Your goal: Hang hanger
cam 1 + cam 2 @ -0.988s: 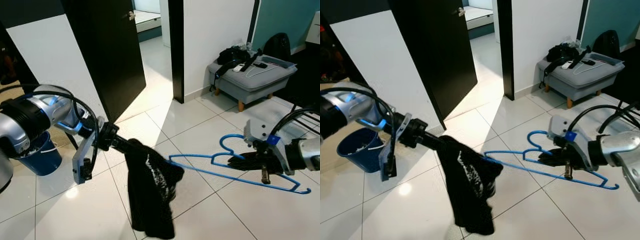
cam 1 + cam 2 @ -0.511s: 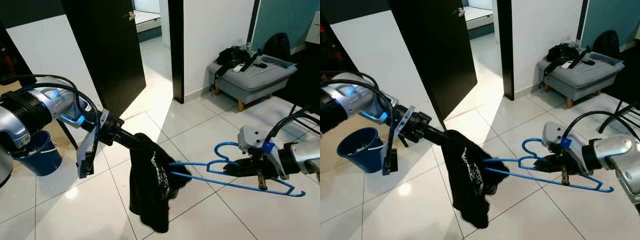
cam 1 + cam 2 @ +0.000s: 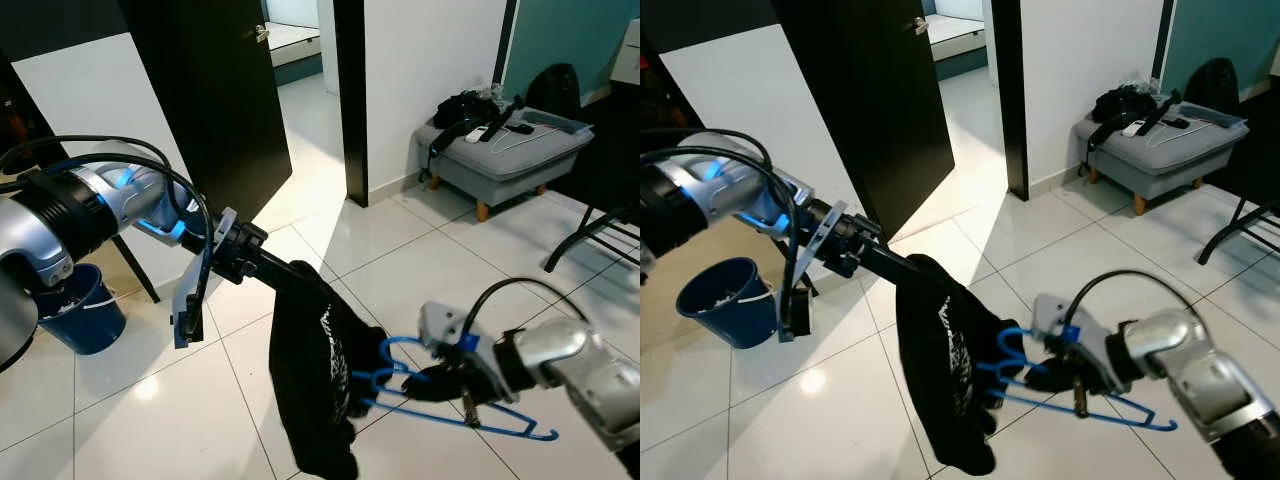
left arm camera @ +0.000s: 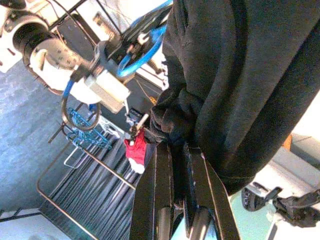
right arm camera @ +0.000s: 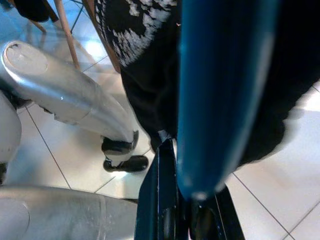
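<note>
A black garment [image 3: 318,380] with white print hangs from my left gripper [image 3: 292,274], which is shut on its top edge above the tiled floor. My right gripper [image 3: 432,378] is shut on a blue wire hanger [image 3: 470,412], held low at the right. The hanger's left end reaches into the garment's lower folds, with its hook [image 3: 397,347] close to the cloth. In the left wrist view the dark cloth [image 4: 240,80] bunches between the fingers [image 4: 155,200]. In the right wrist view the blue hanger [image 5: 222,90] runs up from the fingers [image 5: 159,200] against the printed cloth [image 5: 140,30].
An open black door [image 3: 205,100] and a white wall [image 3: 430,70] stand ahead. A grey ottoman [image 3: 500,150] with bags is at the right back. A blue bucket [image 3: 75,315] sits at the left. A black rack's legs [image 3: 600,225] stand at the far right.
My right gripper has moved left and down with the hanger, pushing its end deeper into the garment. My left gripper has lifted the garment a little higher and to the right.
</note>
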{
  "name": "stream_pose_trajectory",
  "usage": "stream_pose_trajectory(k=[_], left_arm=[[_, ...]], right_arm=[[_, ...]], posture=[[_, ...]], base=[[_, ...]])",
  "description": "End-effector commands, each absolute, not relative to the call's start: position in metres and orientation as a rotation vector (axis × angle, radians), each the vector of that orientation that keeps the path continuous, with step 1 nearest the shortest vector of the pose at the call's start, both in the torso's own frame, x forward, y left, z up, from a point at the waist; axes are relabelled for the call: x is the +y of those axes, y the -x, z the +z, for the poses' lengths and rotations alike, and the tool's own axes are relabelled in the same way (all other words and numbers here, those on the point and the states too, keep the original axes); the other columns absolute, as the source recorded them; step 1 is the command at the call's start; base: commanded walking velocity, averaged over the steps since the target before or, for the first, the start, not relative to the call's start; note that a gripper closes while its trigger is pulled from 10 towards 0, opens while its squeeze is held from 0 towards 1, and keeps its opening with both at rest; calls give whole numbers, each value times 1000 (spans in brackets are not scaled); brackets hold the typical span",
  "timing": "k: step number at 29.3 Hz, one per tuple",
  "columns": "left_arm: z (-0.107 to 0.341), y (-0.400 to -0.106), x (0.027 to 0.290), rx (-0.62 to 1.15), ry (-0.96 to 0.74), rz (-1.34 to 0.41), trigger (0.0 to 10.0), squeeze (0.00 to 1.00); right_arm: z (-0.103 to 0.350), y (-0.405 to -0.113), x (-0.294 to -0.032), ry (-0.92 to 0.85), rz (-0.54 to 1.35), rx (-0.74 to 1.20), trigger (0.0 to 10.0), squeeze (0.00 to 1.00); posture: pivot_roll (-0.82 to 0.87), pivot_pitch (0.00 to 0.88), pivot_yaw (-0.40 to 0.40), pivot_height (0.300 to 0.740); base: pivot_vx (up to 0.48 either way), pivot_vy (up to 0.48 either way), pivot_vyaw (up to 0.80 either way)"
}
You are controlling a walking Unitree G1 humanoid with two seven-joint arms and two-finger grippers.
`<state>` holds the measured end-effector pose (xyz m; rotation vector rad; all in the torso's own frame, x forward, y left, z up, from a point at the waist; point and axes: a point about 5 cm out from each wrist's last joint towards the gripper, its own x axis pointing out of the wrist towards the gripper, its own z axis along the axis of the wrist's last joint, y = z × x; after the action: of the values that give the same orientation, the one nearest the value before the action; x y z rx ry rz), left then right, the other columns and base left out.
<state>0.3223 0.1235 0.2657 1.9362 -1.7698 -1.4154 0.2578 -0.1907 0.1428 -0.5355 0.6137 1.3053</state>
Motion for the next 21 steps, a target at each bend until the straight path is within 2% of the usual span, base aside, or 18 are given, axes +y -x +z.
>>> stream_pose_trajectory(k=[1,4,5,6,7,11,16,21], left_arm=[[280,-324,122,-1800,-1958,-1326,10000,0],[280,-324,122,-1800,-1958,-1326,10000,0],[279,-323,122,-1792,-1952,-1324,10000,0],[279,-323,122,-1792,-1952,-1324,10000,0],[277,-323,124,-1777,-1950,-1327,10000,0],[276,-323,124,-1767,-1948,-1329,10000,0],[274,-324,134,-1720,-1972,-1314,10000,0],[275,-323,136,-1704,-1969,-1300,10000,0]], right_arm=[[136,-266,-178,544,1237,615,10000,0],[136,-266,-178,544,1237,615,10000,0],[136,-283,-184,491,1056,618,10000,0],[136,-283,-184,491,1056,618,10000,0],[137,-290,-190,454,964,616,10000,0],[137,-294,-193,430,908,614,10000,0],[129,-293,-221,283,705,661,10000,0],[126,-300,-232,170,570,627,10000,0]], posture=[[-46,0,169,736],[-46,0,169,736],[-47,0,165,736],[-47,0,165,736],[-48,0,159,736],[-48,0,159,736],[-44,0,150,736],[-39,0,149,736]], base=[[0,0,0],[0,0,0],[0,0,0],[0,0,0],[0,0,0],[0,0,0],[0,0,0],[0,0,0]])
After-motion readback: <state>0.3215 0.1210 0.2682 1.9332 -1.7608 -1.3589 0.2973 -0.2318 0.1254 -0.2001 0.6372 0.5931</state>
